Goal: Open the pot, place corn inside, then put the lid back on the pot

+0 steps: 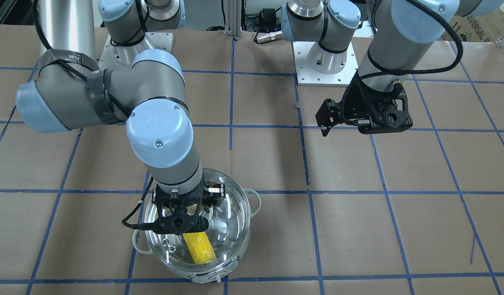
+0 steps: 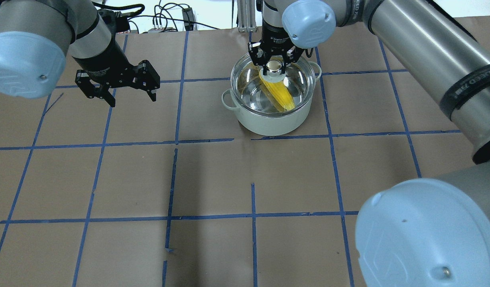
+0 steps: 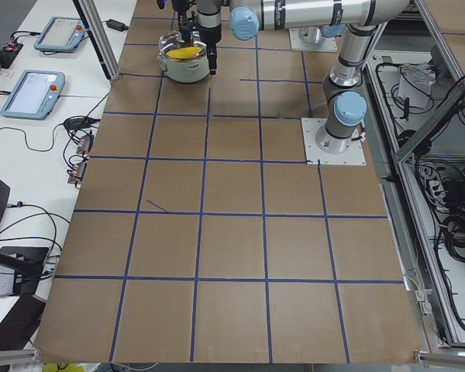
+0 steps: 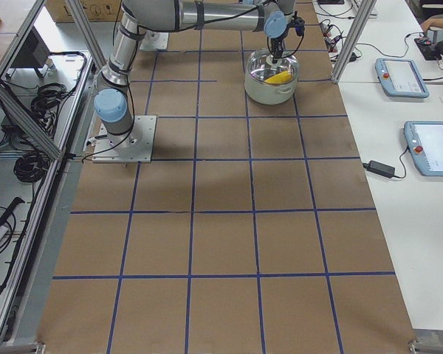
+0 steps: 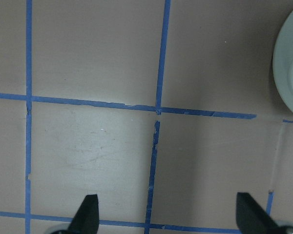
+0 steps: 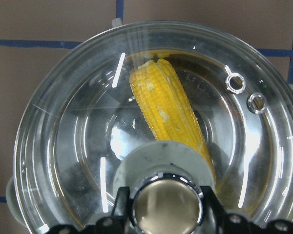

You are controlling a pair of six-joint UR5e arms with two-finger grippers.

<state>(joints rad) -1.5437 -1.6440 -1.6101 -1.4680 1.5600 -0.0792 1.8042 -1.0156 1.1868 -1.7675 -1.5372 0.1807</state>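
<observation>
The silver-white pot (image 2: 268, 123) stands at the far middle of the table. The yellow corn (image 2: 280, 93) lies inside it, also seen through the glass in the right wrist view (image 6: 168, 109). The clear glass lid (image 6: 63, 146) sits on the pot's rim. My right gripper (image 2: 274, 67) is directly above, its fingers (image 6: 121, 197) closed on either side of the lid's shiny knob (image 6: 166, 207). My left gripper (image 2: 132, 101) is open and empty, hovering above bare table to the pot's left; the left wrist view shows its fingertips (image 5: 88, 209) wide apart.
Brown paper with blue tape lines (image 2: 252, 215) covers the table. The pot's edge (image 5: 290, 73) shows at the right of the left wrist view. Tablets (image 4: 402, 74) lie on a white bench beyond the table's far side.
</observation>
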